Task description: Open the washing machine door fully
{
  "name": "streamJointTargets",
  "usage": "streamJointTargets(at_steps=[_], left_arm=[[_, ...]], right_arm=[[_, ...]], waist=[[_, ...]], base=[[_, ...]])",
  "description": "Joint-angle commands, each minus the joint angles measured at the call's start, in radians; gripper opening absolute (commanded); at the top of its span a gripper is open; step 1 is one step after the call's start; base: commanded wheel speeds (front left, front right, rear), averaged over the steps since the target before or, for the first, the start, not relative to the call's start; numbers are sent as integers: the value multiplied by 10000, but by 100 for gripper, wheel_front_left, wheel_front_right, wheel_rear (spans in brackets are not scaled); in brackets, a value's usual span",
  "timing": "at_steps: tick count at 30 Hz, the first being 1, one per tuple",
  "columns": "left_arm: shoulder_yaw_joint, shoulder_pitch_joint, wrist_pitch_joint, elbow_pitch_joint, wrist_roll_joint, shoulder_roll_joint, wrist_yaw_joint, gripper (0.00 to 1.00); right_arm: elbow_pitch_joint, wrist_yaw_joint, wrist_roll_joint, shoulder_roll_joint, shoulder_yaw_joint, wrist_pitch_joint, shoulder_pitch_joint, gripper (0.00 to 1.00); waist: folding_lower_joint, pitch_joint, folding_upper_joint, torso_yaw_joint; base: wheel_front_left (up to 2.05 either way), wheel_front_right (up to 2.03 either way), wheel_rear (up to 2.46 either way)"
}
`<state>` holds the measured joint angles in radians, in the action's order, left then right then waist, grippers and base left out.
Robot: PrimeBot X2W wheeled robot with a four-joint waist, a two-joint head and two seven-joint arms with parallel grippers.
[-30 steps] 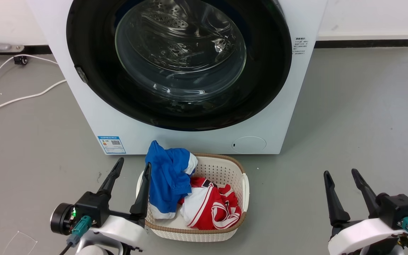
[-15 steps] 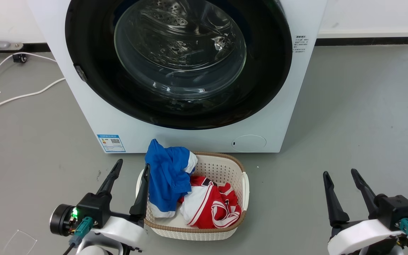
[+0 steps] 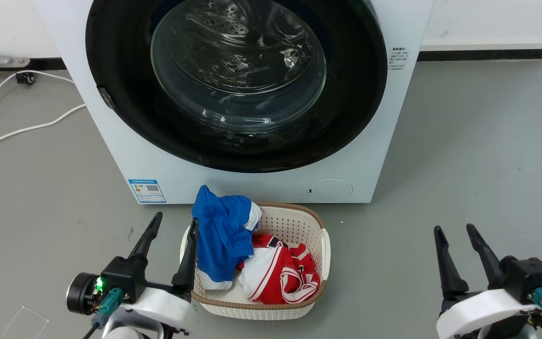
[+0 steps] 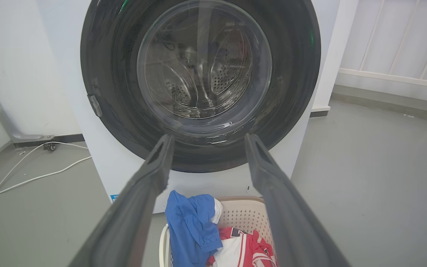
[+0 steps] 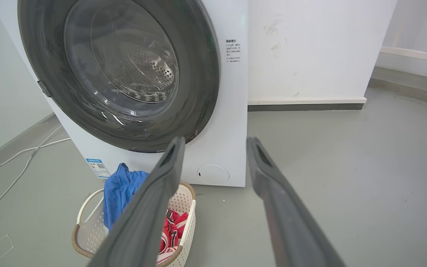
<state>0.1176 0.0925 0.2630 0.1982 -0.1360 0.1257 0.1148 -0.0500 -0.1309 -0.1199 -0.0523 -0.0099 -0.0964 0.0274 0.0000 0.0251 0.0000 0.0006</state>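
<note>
Fig.: door-opening not yet begun, near to far. Nearest me, the left gripper and right gripper hang low w/ fingers spread, holding nothing. The left's inner finger is just beside the basket; whether they touch I cannot tell. The basket, w/ a blue shirt draped over its edge and a red-and-white top inside, stands just in front of the washer. Beyond, the washing machine door lies shut, flush w/ the front, a small grey tab on its left rim. Risks, as I judge them:
- raising the left arm may snag the shirt or tip the basket;
- the glossy rim gives poor purchase, so a finger may slip off;
- the basket may block the arm sweeping the door fully open;
- the white cable on the floor at left could catch a wheel.
</note>
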Motion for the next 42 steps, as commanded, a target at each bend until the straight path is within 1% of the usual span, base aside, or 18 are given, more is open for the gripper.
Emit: streamJointTargets(at_steps=[1,2,7,8,9,11,14,16,18,19,22,25,28,31,32,34,37,42], left_arm=[[-35,96,27,10,15,9,13,100],[-37,93,27,13,20,8,14,100],[-69,100,27,18,34,-11,17,100],[-79,99,27,22,33,-17,16,100],[-85,92,27,19,38,-20,8,100],[-98,70,27,24,38,-39,-8,100],[-121,46,27,25,30,-63,-13,100],[-126,50,27,3,17,-89,-10,100],[-147,72,27,-32,-2,-107,-9,100],[-159,89,27,-51,-1,-113,-10,100],[-190,135,27,-121,3,-135,-21,100],[-210,200,27,-189,13,-152,-17,100],[-222,304,26,-258,19,-144,2,100],[-198,474,25,-356,37,-127,28,100],[-188,530,26,-389,29,-125,37,100],[-160,644,26,-474,42,-123,54,100],[-103,847,26,-629,63,-118,61,100],[88,1236,26,-853,90,-136,91,100]], right_arm=[[-27,3,-49,37,-8,12,-41,10],[-37,1,-70,37,-6,37,-43,0],[-83,3,-578,34,-63,15,-64,0],[-127,3,-1062,31,-141,-13,-68,0],[-214,3,-1786,33,-194,-34,-63,0],[-424,1,-3542,33,-245,-115,-103,0],[-808,1,-7154,34,-67,-278,-270,0],[-935,0,-9867,33,64,-419,-390,0],[-904,1,-12052,27,96,-538,-516,0],[-883,0,-13089,28,73,-563,-605,0],[-959,0,-15310,25,-240,-533,-932,0],[-1181,0,-16569,-44,-780,-409,-1445,0],[-1571,0,-17461,-450,-1244,-319,-2165,0],[-2091,0,-18066,-1073,-1430,-220,-3104,0],[-2318,-1,-18127,-1369,-1399,-171,-3437,0],[-2739,-1,-18342,-1849,-1226,-57,-4088,0],[-3360,-1,-18469,-2718,-701,221,-5211,0],[-4552,-1,-18587,-4025,659,947,-7235,0]], waist=[[0,-1,0,2],[0,-1,0,2],[0,-16,0,-2],[0,-25,0,-3],[0,-36,0,-6],[0,-55,0,-7],[0,-70,0,-6],[0,-61,0,-7],[0,-25,0,-23],[0,6,0,-41],[0,105,0,-110],[0,262,0,-160],[0,520,0,-199],[0,843,0,-194],[0,928,0,-187],[0,1104,0,-148],[0,1449,0,-68],[0,2008,0,164]], base=[[0,0,0],[0,0,0],[0,0,0],[0,0,0],[0,0,0],[0,0,0],[0,0,0],[0,0,0],[0,0,0],[0,0,0],[0,0,0],[0,0,0],[0,0,0],[0,0,0],[0,0,0],[0,0,0],[0,0,0],[0,0,0]])
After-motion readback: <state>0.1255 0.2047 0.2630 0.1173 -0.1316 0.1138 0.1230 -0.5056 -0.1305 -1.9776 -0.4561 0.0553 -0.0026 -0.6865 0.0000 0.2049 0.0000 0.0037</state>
